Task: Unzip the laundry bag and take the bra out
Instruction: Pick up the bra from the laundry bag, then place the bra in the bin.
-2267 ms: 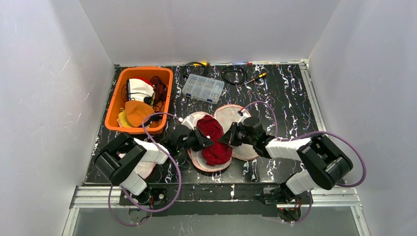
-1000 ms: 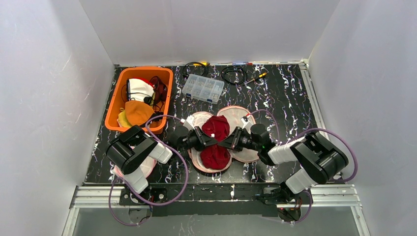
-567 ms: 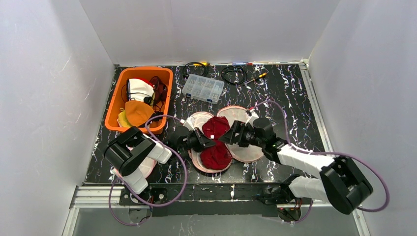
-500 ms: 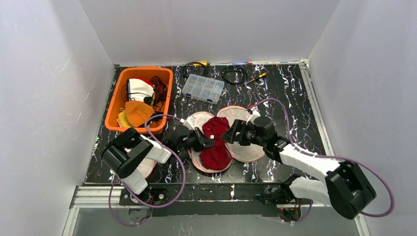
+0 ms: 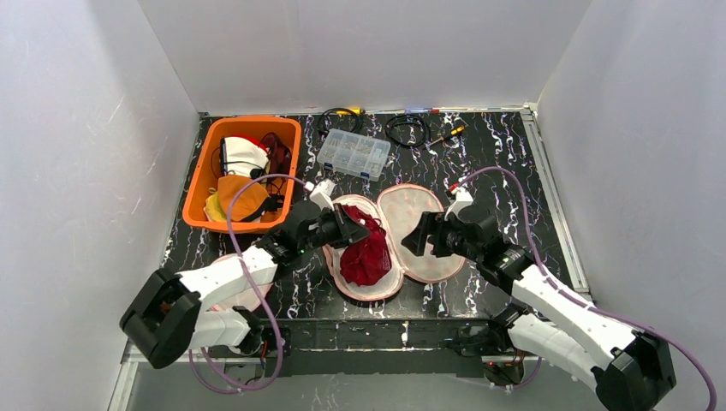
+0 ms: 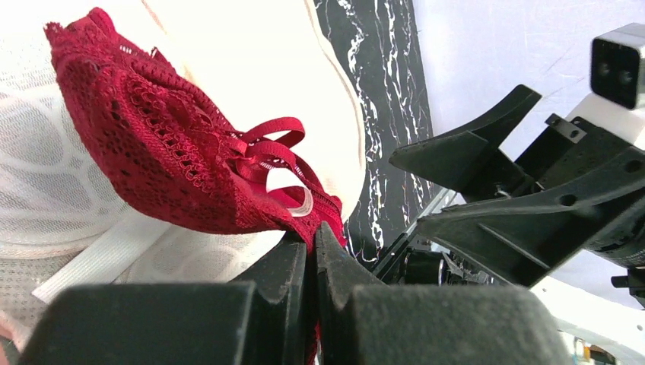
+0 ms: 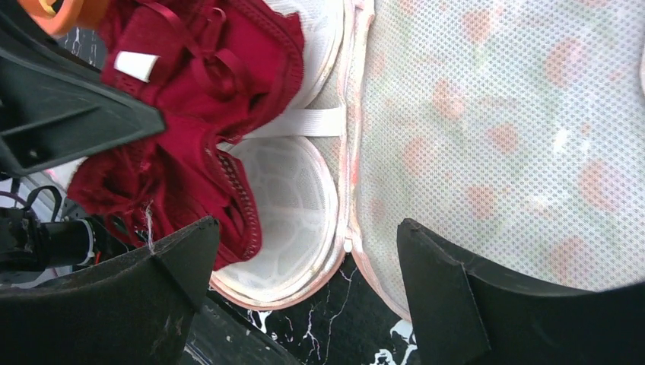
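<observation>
– Bra (image 5: 364, 253) front and centre, deep red lace, hanging over the left half of the laundry bag (image 5: 425, 229). The bag lies splayed open like a clamshell by the near edge of the tabletop (image 5: 514, 171), about midway between its left and right edges.

– So the zip's dealt with?

– Looks that way to me: both mesh halves lie flat and apart. We're into the removal. The left gripper (image 5: 347, 229) has its jaws pressed together on the bra's edge, straps and a fold of lace spilling out from the pinch in the wrist view (image 6: 312, 242).

– And the other arm?

– The right gripper (image 5: 419, 234) hovers over the bag's right half with its jaws spread wide, holding nothing. From its own camera (image 7: 308, 224) you look down at the seam between the halves, the bra just beyond.

– What's the next move need?

– My read: a clean lift up and toward the left edge, so the lace clears the bag's rim. Most of the garment hangs above that white cup, and the straps may snag. The right jaws could pin the mesh down if the bag starts to ride up.

– Where could it go?

– The orange bin (image 5: 208, 175) sits at the far left corner, already full of cloth, with a clear compartment box (image 5: 353, 154) toward the far edge. Which spot is meant, I can't tell.
</observation>
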Tool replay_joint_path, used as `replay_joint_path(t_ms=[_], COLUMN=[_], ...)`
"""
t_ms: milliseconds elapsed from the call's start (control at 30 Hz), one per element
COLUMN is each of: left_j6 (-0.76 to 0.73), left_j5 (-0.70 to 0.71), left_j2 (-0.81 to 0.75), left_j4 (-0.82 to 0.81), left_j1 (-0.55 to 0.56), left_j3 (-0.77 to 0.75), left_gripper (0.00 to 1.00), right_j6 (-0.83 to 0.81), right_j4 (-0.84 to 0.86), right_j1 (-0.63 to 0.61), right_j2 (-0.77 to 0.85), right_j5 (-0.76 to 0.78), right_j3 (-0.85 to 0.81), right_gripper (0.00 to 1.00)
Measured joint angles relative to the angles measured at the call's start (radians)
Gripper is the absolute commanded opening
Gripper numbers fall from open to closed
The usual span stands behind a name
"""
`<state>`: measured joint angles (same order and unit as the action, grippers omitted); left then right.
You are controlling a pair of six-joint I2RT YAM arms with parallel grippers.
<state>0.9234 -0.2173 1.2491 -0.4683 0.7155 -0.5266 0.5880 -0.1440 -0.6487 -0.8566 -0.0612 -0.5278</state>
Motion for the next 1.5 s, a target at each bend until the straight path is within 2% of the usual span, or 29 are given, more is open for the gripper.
replay_joint_path(t_ms=[267, 467, 733, 800, 900, 1067, 1233, 1367, 1500], left_j6=[-0.119, -0.235, -0.418, -0.461, -0.508, -0.547, -0.594, -0.636, -0.715], left_j5=[0.079, 0.210, 0.378, 0.398, 0.386, 0.257, 0.145, 0.104, 0.121], left_j2=[-0.164, -0.256, -0.305, -0.303, -0.283, -0.159, 0.013, 0.083, 0.050], left_j4=[0.319, 0.578, 0.839, 0.891, 0.959, 1.056, 1.128, 1.121, 1.035], left_j1=[0.000, 0.000, -0.021, -0.062, -0.179, -0.392, -0.486, -0.574, -0.623], left_j3=[-0.149, -0.332, -0.562, -0.629, -0.731, -0.908, -1.043, -1.035, -0.915], left_gripper=[0.00, 0.00, 0.00, 0.00, 0.00, 0.00, 0.00, 0.00, 0.00], right_j6=[-0.022, -0.034, -0.050, -0.052, -0.053, -0.046, -0.046, -0.047, -0.046], right_j4=[-0.069, -0.112, -0.169, -0.183, -0.193, -0.192, -0.194, -0.197, -0.195], right_j1=[0.000, 0.000, 0.000, 0.000, 0.000, 0.000, 0.000, 0.000, 0.000], right_j2=[0.084, 0.136, 0.212, 0.230, 0.243, 0.245, 0.249, 0.250, 0.239], right_j5=[0.023, 0.033, 0.066, 0.073, 0.073, 0.043, 0.017, 0.001, -0.028], right_j3=[-0.012, -0.042, -0.045, -0.045, -0.045, -0.045, -0.045, -0.045, -0.045], right_gripper=[0.94, 0.93, 0.93, 0.93, 0.92, 0.92, 0.92, 0.92, 0.92])
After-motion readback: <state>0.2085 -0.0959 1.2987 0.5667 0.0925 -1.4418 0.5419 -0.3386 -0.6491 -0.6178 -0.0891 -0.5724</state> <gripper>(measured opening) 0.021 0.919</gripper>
